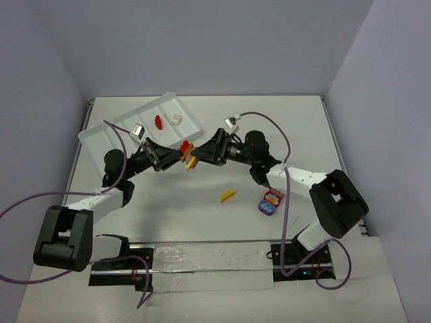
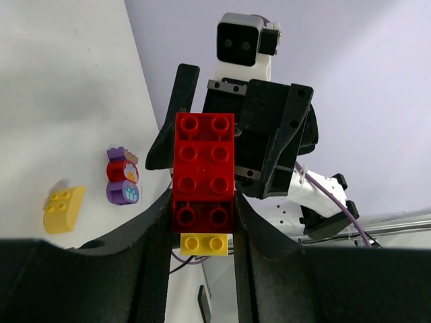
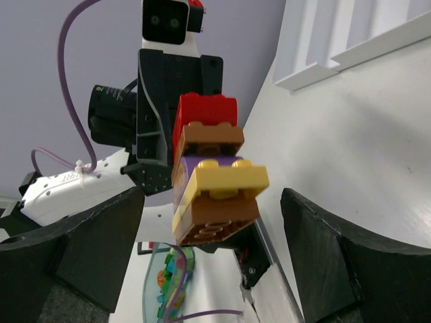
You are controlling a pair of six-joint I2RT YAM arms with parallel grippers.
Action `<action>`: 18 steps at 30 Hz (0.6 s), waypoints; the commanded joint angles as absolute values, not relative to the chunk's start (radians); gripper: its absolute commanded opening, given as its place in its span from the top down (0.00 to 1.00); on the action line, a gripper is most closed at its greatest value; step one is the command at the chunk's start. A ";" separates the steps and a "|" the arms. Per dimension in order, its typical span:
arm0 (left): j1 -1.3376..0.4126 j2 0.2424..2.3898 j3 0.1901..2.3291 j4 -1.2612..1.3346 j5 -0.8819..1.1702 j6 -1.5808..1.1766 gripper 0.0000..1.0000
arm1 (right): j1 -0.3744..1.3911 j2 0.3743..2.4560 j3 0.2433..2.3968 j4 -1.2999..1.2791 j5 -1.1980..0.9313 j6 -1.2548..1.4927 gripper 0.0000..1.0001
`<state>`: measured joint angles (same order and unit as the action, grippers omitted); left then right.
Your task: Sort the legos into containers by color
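Observation:
My left gripper [image 1: 176,155] [image 2: 202,202] is shut on a red brick [image 2: 204,171] at one end of a stacked cluster [image 1: 188,156], held in the air above the table. The cluster has red, brown, purple and yellow bricks [image 3: 212,185]. My right gripper [image 1: 204,152] [image 3: 212,202] faces it, open, with its jaws wide on either side of the cluster's free end and not touching it. The white tray [image 1: 101,138] lies at the back left and holds a red lego [image 1: 158,122] and a white lego [image 1: 176,118].
A yellow brick [image 1: 227,196] [image 2: 63,208] lies on the table near the middle. A purple, red and pink cluster [image 1: 271,202] [image 2: 122,176] lies to its right. Walls enclose the table on the left, back and right. A clear sheet [image 1: 209,266] lies along the front edge.

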<state>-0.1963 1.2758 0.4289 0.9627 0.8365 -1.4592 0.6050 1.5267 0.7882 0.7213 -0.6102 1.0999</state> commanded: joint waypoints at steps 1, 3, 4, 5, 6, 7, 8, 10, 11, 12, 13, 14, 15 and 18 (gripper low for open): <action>-0.196 1.270 0.427 1.039 0.851 -1.444 1.00 | 0.620 1.562 0.858 0.796 -0.617 1.121 0.13; -0.197 1.268 0.426 1.039 0.851 -1.443 1.00 | 0.621 1.574 0.874 0.806 -0.614 1.127 0.15; -0.198 1.267 0.426 1.038 0.850 -1.443 1.00 | 0.623 1.582 0.880 0.810 -0.614 1.130 0.16; -0.198 1.266 0.426 1.037 0.851 -1.442 1.00 | 0.624 1.591 0.886 0.812 -0.614 1.133 0.17; -0.198 1.265 0.427 1.037 0.852 -1.443 1.00 | 0.625 1.598 0.893 0.814 -0.614 1.136 0.18; -0.198 1.264 0.428 1.036 0.853 -1.443 1.00 | 0.626 1.603 0.897 0.816 -0.614 1.137 0.20; -0.199 1.264 0.428 1.036 0.853 -1.443 1.00 | 0.628 1.609 0.899 0.817 -0.614 1.139 0.21; -0.199 1.263 0.427 1.038 0.853 -1.443 1.00 | 0.632 1.620 0.900 0.828 -0.612 1.146 0.30; -0.199 1.262 0.426 1.038 0.853 -1.444 1.00 | 0.632 1.624 0.897 0.836 -0.612 1.151 0.34; -0.198 1.261 0.426 1.039 0.853 -1.445 1.00 | 0.632 1.628 0.893 0.845 -0.612 1.157 0.37; -0.199 1.260 0.426 1.037 0.853 -1.444 1.00 | 0.631 1.631 0.891 0.850 -0.612 1.160 0.42; -0.199 1.258 0.426 1.037 0.853 -1.442 1.00 | 0.630 1.633 0.888 0.857 -0.613 1.164 0.47; -0.199 1.257 0.427 1.036 0.854 -1.442 1.00 | 0.631 1.636 0.883 0.867 -0.614 1.171 0.54; -0.199 1.253 0.430 1.030 0.853 -1.442 1.00 | 0.631 1.637 0.861 0.879 -0.607 1.178 0.77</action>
<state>-0.1947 1.2754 0.4202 0.9644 0.8394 -1.4544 0.6193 1.6314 0.8626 0.7893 -0.6044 1.1715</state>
